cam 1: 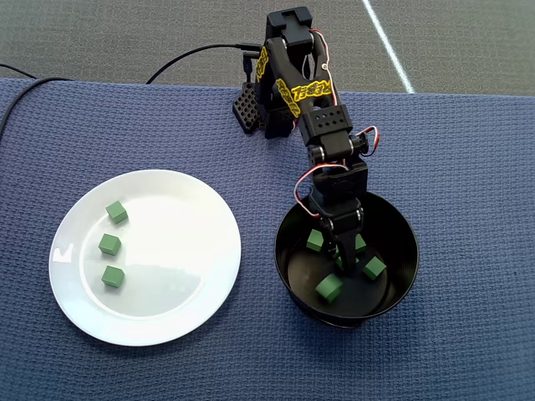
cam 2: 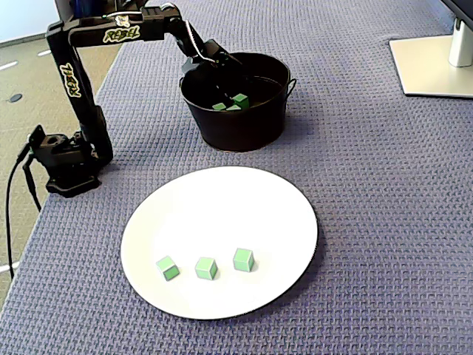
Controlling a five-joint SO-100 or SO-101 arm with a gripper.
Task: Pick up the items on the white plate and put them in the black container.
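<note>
Three small matte green cubes (cam 1: 111, 245) sit in a short column on the left part of the large round glossy white plate (cam 1: 201, 309) in the overhead view, well apart from the black arm's pincer (cam 1: 341, 255), so the next reach likely swings left across the bench (cam 1: 468, 167). That pincer hangs low inside the round glossy black pot (cam 1: 407, 251), over green cubes lying on its flat bottom; its fingers look empty, but how wide they stand cannot be told.
</note>
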